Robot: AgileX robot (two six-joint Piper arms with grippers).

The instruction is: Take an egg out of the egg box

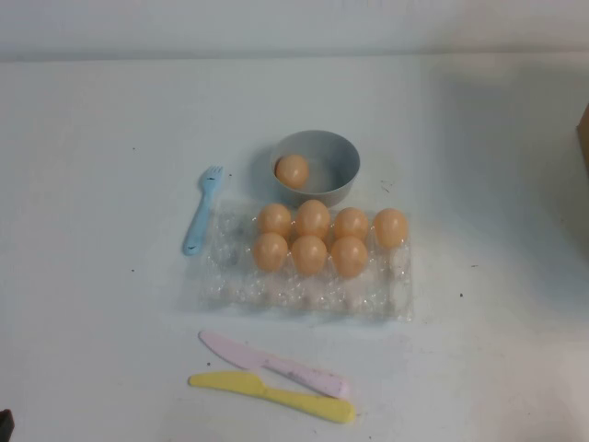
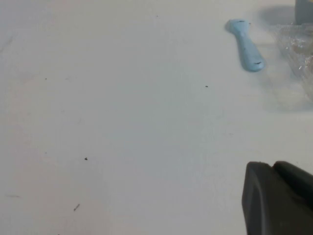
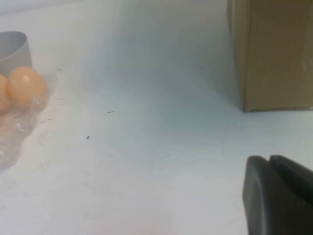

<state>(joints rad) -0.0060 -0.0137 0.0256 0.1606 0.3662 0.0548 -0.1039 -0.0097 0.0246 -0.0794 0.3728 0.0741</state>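
Observation:
The clear plastic egg box [image 1: 304, 293] lies mid-table with several orange-tan eggs [image 1: 312, 218] in its two far rows; the near row of cups is bare. One more egg [image 1: 292, 170] lies in the grey bowl [image 1: 331, 147] just behind the box. Only the left gripper shows in the high view. My left gripper [image 2: 271, 165] hovers over bare table left of the box, shut and empty. My right gripper [image 3: 269, 159] hovers over bare table right of the box, shut and empty. The right wrist view shows the box's end egg [image 3: 27, 84] and its crinkly edge [image 3: 14, 132].
A blue fork [image 1: 202, 210] lies left of the box and also shows in the left wrist view [image 2: 247, 46]. A pink knife [image 1: 276, 365] and a yellow knife [image 1: 276, 397] lie in front. A cardboard box [image 3: 274, 54] stands at the far right.

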